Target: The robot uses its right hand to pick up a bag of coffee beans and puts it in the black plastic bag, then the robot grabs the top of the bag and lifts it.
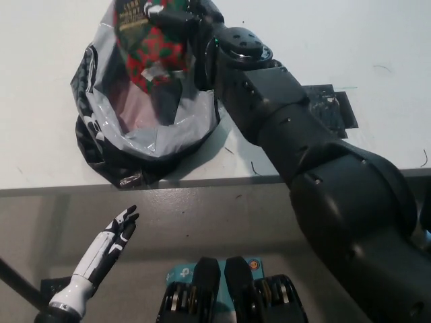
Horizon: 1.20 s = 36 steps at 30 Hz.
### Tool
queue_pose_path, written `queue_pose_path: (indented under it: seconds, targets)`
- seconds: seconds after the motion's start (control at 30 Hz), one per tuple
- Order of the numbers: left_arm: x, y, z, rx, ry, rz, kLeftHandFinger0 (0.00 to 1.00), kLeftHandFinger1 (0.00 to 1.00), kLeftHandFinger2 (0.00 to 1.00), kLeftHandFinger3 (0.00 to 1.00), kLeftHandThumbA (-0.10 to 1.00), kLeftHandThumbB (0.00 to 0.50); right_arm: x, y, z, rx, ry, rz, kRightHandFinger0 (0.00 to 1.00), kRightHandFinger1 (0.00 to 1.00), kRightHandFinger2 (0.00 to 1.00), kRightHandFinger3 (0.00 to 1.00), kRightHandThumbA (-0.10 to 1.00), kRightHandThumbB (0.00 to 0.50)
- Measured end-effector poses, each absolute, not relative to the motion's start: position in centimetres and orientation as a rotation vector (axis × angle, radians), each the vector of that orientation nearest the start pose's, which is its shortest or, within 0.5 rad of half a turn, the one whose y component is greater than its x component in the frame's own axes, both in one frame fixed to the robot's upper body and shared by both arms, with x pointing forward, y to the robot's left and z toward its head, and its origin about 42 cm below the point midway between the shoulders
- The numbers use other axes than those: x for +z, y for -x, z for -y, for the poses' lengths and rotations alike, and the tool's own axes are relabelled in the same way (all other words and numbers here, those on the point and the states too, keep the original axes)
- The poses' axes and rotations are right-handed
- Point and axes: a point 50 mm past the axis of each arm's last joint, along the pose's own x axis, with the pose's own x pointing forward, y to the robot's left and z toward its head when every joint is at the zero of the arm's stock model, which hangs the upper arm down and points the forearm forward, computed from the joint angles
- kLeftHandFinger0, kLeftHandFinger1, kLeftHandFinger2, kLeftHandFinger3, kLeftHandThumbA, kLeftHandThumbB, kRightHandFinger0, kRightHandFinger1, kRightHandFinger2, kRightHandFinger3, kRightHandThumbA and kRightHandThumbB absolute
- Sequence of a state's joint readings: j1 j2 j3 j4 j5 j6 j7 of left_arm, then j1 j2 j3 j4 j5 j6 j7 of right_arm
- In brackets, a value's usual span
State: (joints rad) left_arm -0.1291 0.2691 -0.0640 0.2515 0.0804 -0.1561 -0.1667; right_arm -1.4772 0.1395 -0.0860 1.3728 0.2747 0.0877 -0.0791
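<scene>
A red and green patterned coffee bean bag point(149, 42) hangs tilted over the far rim of the black plastic bag point(145, 114), which lies open on the white table point(323, 47) with its grey lining showing. My black right hand point(185, 20) is opening on the coffee bag at its upper right, the arm stretching in from the bottom right. My white left hand point(114, 235) rests open below the table's front edge at the lower left, away from both bags.
A flat black patch point(330, 108) lies on the table to the right of my right arm. The table's front edge point(202, 183) runs across the middle of the picture, with grey floor below it.
</scene>
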Motion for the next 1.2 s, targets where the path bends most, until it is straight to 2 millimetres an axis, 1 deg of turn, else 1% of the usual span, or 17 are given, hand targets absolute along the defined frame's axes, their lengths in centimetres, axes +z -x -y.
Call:
queue_pose_path:
  seconds: [0.07,0.17,0.23,0.3,0.33,0.47,0.6,0.8,0.9,0.93,0.97,1.0,1.03,1.07,1.1,1.17,1.2]
  targets:
    - [8.1,-32.2,-28.0,-0.243,-0.357,-0.006,1.00,1.00,1.00,1.00,0.97,0.236,36.9,-56.7,-0.8,0.326,-0.120,-0.108,1.00,1.00,1.00,1.00,0.52,0.334]
    - [8.2,-32.4,-27.9,-0.245,-0.358,-0.006,1.00,1.00,1.00,1.00,0.97,0.232,37.1,-56.9,-0.2,0.336,-0.099,-0.098,1.00,1.00,1.00,1.00,0.56,0.321]
    - [8.4,-32.6,-27.9,-0.248,-0.360,-0.004,1.00,1.00,1.00,1.00,0.97,0.219,37.1,-57.0,0.0,0.343,-0.094,-0.095,1.00,1.00,1.00,1.00,0.58,0.325]
    - [8.5,-32.7,-28.0,-0.253,-0.362,-0.002,1.00,1.00,1.00,1.00,0.98,0.230,37.2,-57.1,0.2,0.347,-0.091,-0.091,1.00,1.00,1.00,1.00,0.61,0.331]
    - [8.5,-32.8,-28.0,-0.254,-0.364,-0.001,1.00,1.00,1.00,1.00,0.99,0.230,37.2,-57.1,0.2,0.348,-0.090,-0.090,1.00,1.00,1.00,1.00,0.62,0.331]
    - [8.8,-33.0,-28.1,-0.258,-0.370,0.004,1.00,1.00,1.00,1.00,0.99,0.237,37.3,-57.2,0.4,0.352,-0.091,-0.089,1.00,1.00,1.00,1.00,0.64,0.286]
    - [9.0,-33.3,-28.0,-0.260,-0.373,0.010,1.00,1.00,1.00,1.00,1.00,0.236,37.4,-57.2,0.7,0.357,-0.099,-0.088,1.00,1.00,1.00,1.00,0.67,0.274]
    - [9.0,-33.3,-28.0,-0.264,-0.382,0.006,1.00,1.00,1.00,1.00,1.00,0.231,37.6,-57.5,1.3,0.363,-0.096,-0.078,1.00,1.00,1.00,1.00,0.69,0.283]
    - [9.0,-33.3,-28.0,-0.266,-0.384,0.005,1.00,1.00,1.00,1.00,0.99,0.223,37.6,-57.6,1.8,0.361,-0.098,-0.073,1.00,1.00,1.00,1.00,0.67,0.273]
    - [9.0,-33.2,-28.0,-0.267,-0.384,0.004,1.00,1.00,1.00,1.00,0.98,0.217,37.6,-57.7,2.1,0.361,-0.102,-0.071,1.00,1.00,1.00,1.00,0.67,0.265]
    - [9.0,-33.2,-28.0,-0.267,-0.384,0.004,1.00,1.00,1.00,1.00,0.94,0.215,37.5,-57.8,2.3,0.360,-0.104,-0.070,1.00,1.00,1.00,1.00,0.68,0.245]
    - [9.0,-33.2,-28.0,-0.267,-0.384,0.003,1.00,1.00,1.00,1.00,0.92,0.212,37.4,-57.9,2.5,0.357,-0.106,-0.070,1.00,1.00,1.00,1.00,0.68,0.244]
    - [9.0,-33.2,-28.0,-0.266,-0.383,0.004,1.00,1.00,1.00,1.00,0.91,0.253,37.3,-57.9,2.8,0.354,-0.108,-0.068,1.00,1.00,1.00,1.00,0.68,0.243]
    - [9.0,-33.2,-28.1,-0.265,-0.383,0.005,1.00,1.00,1.00,1.00,0.87,0.268,37.2,-58.0,3.2,0.349,-0.109,-0.066,1.00,1.00,1.00,1.00,0.69,0.251]
    - [9.0,-33.2,-28.1,-0.265,-0.383,0.006,1.00,1.00,1.00,1.00,0.83,0.264,37.2,-58.1,3.4,0.346,-0.109,-0.066,1.00,1.00,1.00,1.00,0.71,0.262]
    - [9.5,-32.7,-27.9,-0.264,-0.383,0.030,1.00,1.00,1.00,1.00,0.78,0.282,37.2,-58.3,4.2,0.333,-0.104,-0.062,1.00,1.00,1.00,1.00,0.72,0.251]
    - [10.2,-32.1,-27.7,-0.267,-0.384,0.061,1.00,1.00,1.00,1.00,0.77,0.280,37.4,-58.5,4.8,0.323,-0.098,-0.058,1.00,1.00,1.00,1.00,0.73,0.250]
